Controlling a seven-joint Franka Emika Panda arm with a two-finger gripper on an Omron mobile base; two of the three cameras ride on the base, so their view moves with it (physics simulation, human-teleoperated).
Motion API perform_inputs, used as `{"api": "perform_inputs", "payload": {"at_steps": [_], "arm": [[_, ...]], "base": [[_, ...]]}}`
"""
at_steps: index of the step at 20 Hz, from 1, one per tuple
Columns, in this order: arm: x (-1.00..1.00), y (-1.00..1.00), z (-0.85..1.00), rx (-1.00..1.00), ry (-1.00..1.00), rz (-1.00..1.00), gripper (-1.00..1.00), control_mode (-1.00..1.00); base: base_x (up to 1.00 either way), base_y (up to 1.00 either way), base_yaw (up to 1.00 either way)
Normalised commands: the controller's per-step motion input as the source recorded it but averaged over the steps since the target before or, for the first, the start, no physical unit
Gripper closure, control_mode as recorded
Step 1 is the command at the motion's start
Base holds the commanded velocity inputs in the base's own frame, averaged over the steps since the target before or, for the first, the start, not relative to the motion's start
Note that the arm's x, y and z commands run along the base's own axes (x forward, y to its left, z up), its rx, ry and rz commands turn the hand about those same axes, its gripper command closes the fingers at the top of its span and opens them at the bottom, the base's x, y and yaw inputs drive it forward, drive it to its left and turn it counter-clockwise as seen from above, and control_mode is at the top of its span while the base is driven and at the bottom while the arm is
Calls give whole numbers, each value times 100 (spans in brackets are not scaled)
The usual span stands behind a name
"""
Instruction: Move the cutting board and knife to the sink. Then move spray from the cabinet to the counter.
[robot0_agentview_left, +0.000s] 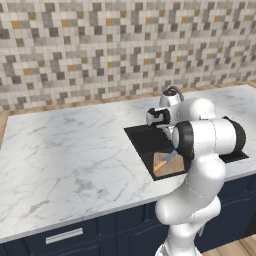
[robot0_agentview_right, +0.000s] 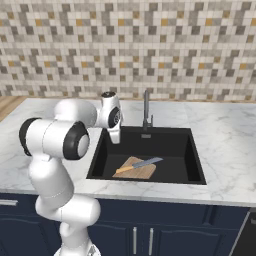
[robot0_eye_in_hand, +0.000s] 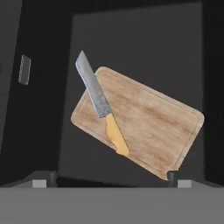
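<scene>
Rising from the near edge of the scene, the white Franka arm, with smooth rounded shells and dark joint bands, bends over the counter (robot0_agentview_right: 225, 135), a white marble slab with grey veins above dark navy drawer fronts with silver bar handles. The gripper (robot0_eye_in_hand: 109, 177) hangs above the sink (robot0_agentview_right: 185, 172) with its jaws spread wide and nothing between them; in the hand view the two small dark fingertips (robot0_eye_in_hand: 173, 177) stand far apart at the bottom edge. Below them, on the flat matte floor of the black rectangular basin, lies the cutting board (robot0_eye_in_hand: 148, 127), a brown wooden rectangle with rounded corners and visible lengthwise grain, set askew to the basin walls. The knife (robot0_eye_in_hand: 99, 107) rests flat on the board, its short orange handle over the wood and its mottled grey-blue blade running past one board edge, so that the tip overhangs the dark basin. At the sink's far rim stands the slim grey metal faucet (robot0_agentview_right: 146, 112). Behind the counter rises a backsplash (robot0_agentview_right: 150, 45) of small square mosaic tiles in cream, grey, brown and orange.
</scene>
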Motion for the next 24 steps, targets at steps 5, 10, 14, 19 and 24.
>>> {"api": "perform_inputs", "payload": {"at_steps": [5, 10, 14, 19, 24], "arm": [[-51, 0, 100, 0, 7, 2, -100, -100], [-88, 15, 98, 0, 22, 15, -100, -100], [-69, 31, 97, -3, 31, 49, -100, -100], [-86, -3, 27, 0, 10, 69, -100, -100], [-65, -40, -1, 2, -1, 60, -100, -100]], "base": [[0, 0, 0], [0, 0, 0], [0, 0, 0], [0, 0, 0], [0, 0, 0]]}}
